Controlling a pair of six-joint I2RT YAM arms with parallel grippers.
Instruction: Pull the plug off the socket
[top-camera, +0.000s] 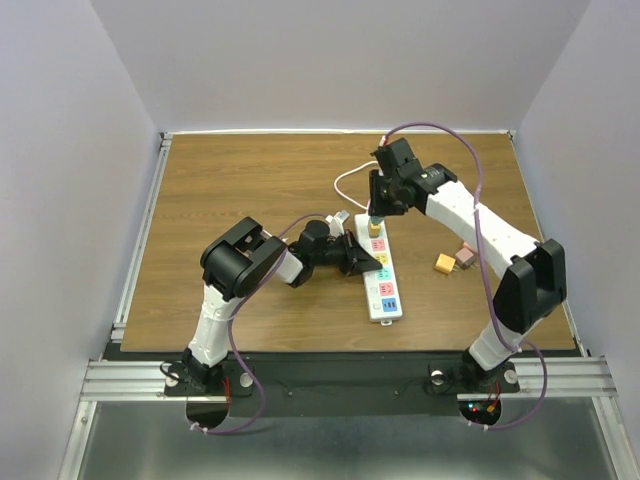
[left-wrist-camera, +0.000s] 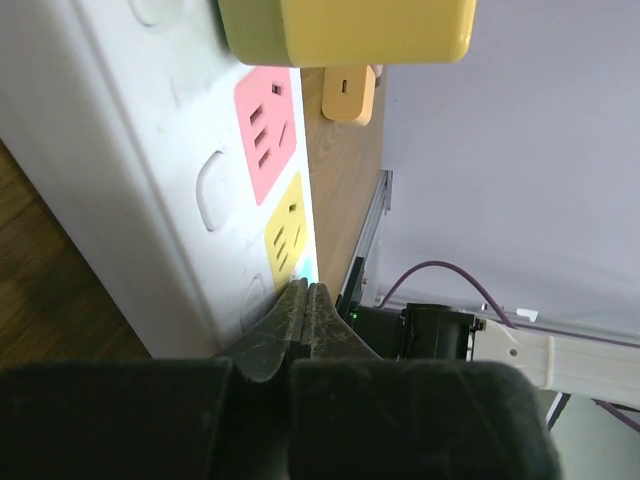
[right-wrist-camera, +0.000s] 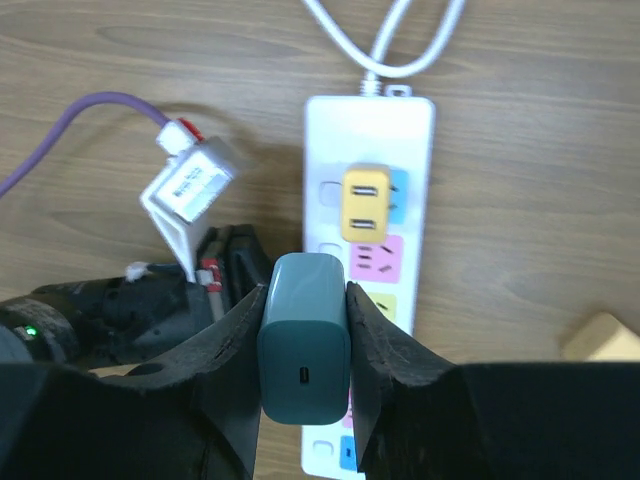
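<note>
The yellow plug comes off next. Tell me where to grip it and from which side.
Probably best from straight above, jaws on the two flat side faces of the yellow plug: its blocky body stands upright, proud of the socket, sides exposed.

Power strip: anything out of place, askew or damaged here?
Nothing damaged. The power strip lies flat with one yellow plug still seated; the right gripper holds a teal plug above it. An orange plug and a pinkish plug lie loose to its right.
</note>
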